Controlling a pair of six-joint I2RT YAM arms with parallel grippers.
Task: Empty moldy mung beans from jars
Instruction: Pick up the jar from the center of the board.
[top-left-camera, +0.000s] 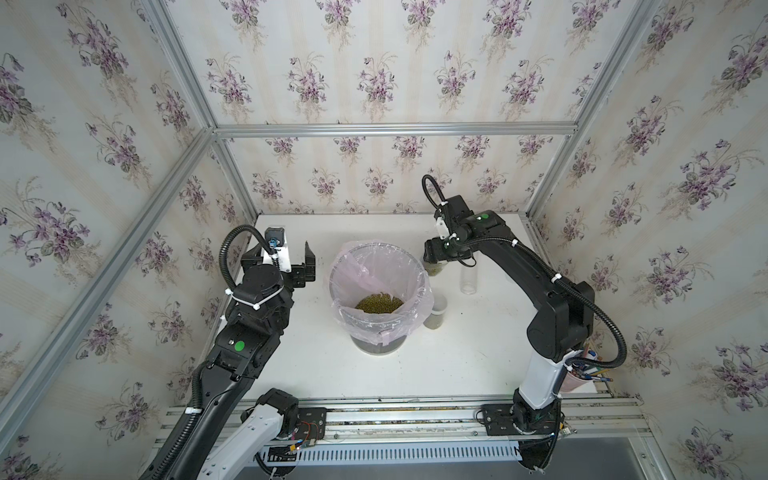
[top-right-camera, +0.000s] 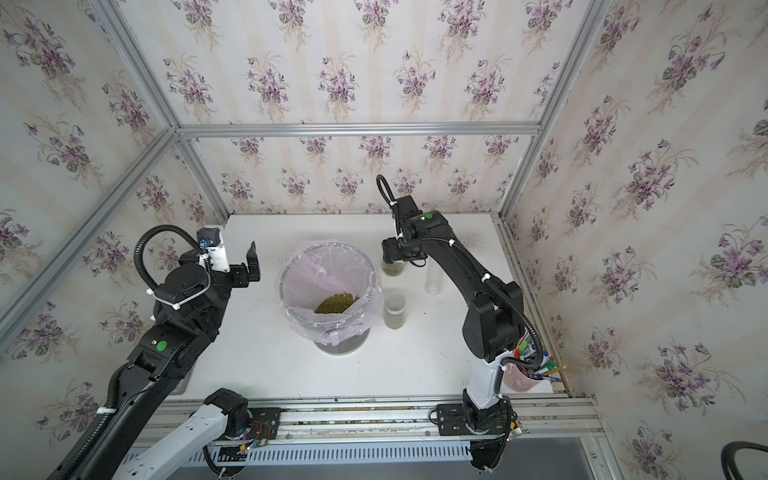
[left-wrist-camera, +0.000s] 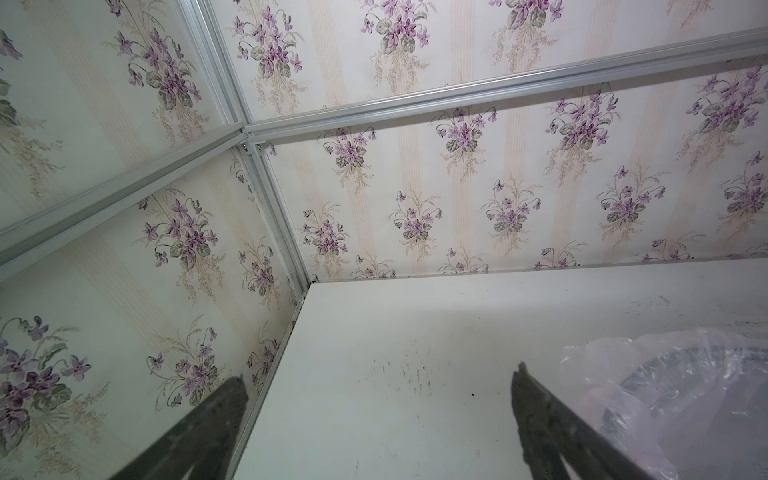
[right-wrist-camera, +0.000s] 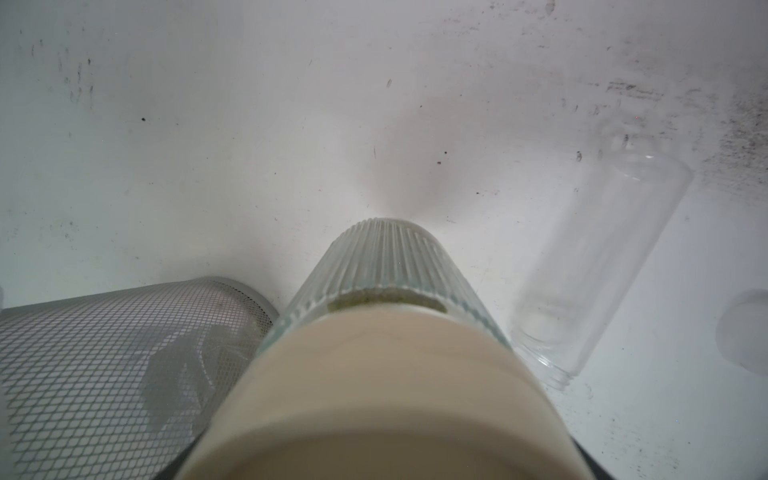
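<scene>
left pincer (left-wrist-camera: 378, 374) wide, empty, nine o'clock of mesh bin (right-wrist-camera: 104, 353), right pincer (top-left-camera: 435, 261) at ribbed jar (right-wrist-camera: 386, 257), around its lid (right-wrist-camera: 386, 395), one o'clock

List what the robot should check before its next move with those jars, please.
1. Ribbed jar lid off: not ok, it is on.
2. Right gripper firmly on that lid: cannot tell.
3. Left gripper open and free: ok.
4. Bin open, mung beans inside: ok.
5. Tall jar emptied, on its side: ok.
6. Small jar emptied: not ok, lidded, beans inside.
</scene>
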